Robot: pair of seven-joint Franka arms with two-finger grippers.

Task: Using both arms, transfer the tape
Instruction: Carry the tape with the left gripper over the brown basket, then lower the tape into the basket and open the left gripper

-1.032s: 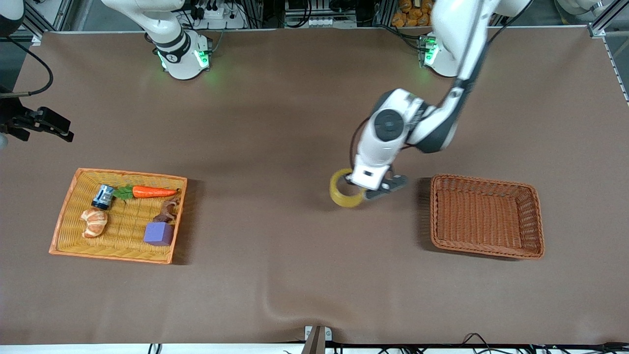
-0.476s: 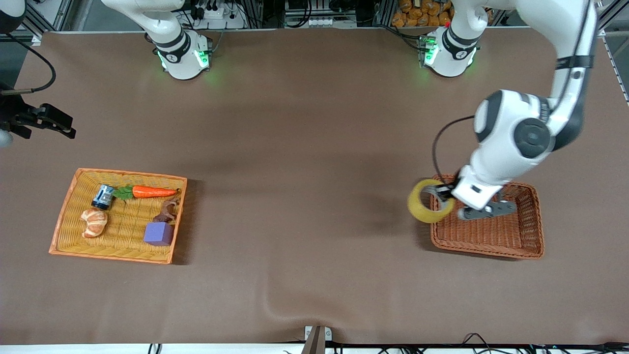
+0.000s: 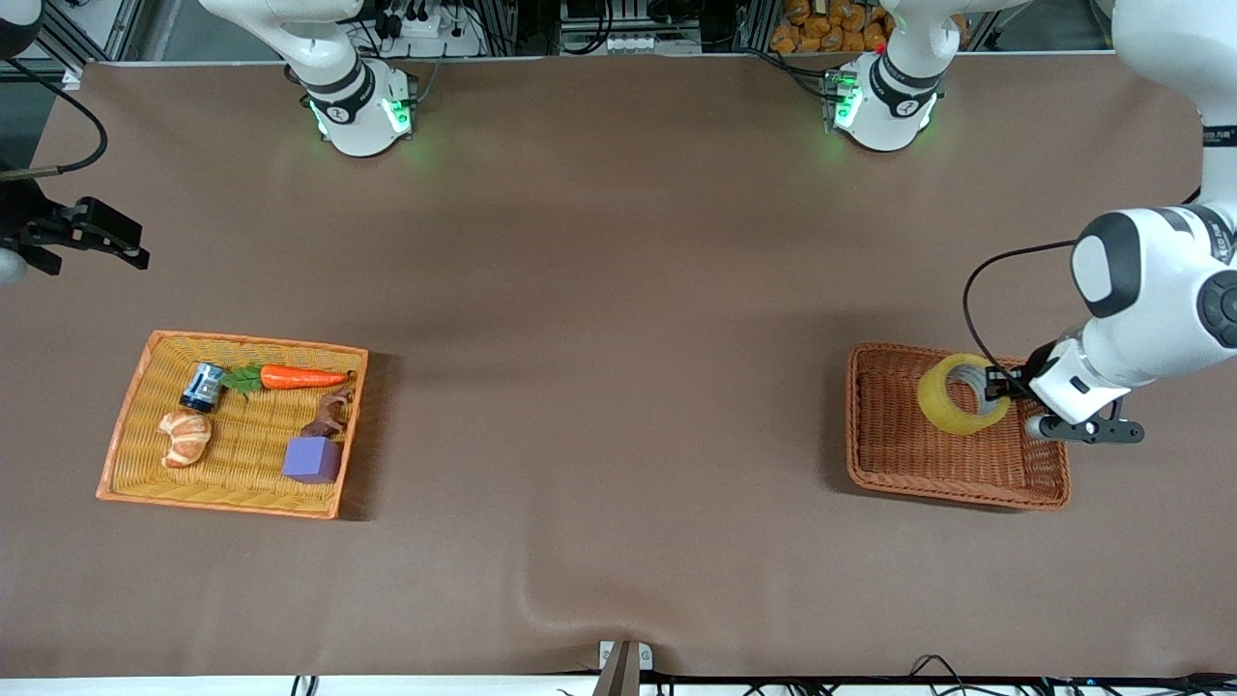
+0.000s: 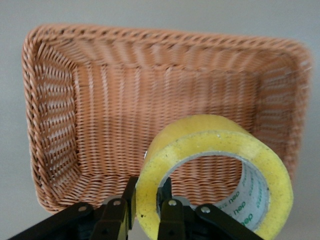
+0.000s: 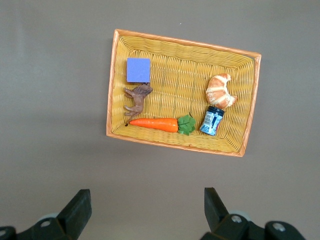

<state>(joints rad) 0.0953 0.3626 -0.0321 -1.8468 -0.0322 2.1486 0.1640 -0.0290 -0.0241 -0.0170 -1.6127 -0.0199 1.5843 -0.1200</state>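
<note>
The left gripper [image 3: 1000,394] pinches the tape [image 3: 960,394] over the brown basket [image 3: 875,454] (otherwise bare); the right gripper [image 5: 145,212], spread, waits above the yellow tray [image 5: 177,90] of toys.

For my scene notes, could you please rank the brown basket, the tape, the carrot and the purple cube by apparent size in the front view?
1. Brown basket, clearly largest.
2. Tape, though the left gripper holds it above the basket, nearer the camera.
3. Carrot, long but thin.
4. Purple cube.
Carrot and cube look close.

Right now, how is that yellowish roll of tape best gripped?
As the left gripper grips it over the brown wicker basket: pinch the wall of the translucent yellowish tape roll, one finger inside the hole, one outside. The ring's open core allows this.
</note>
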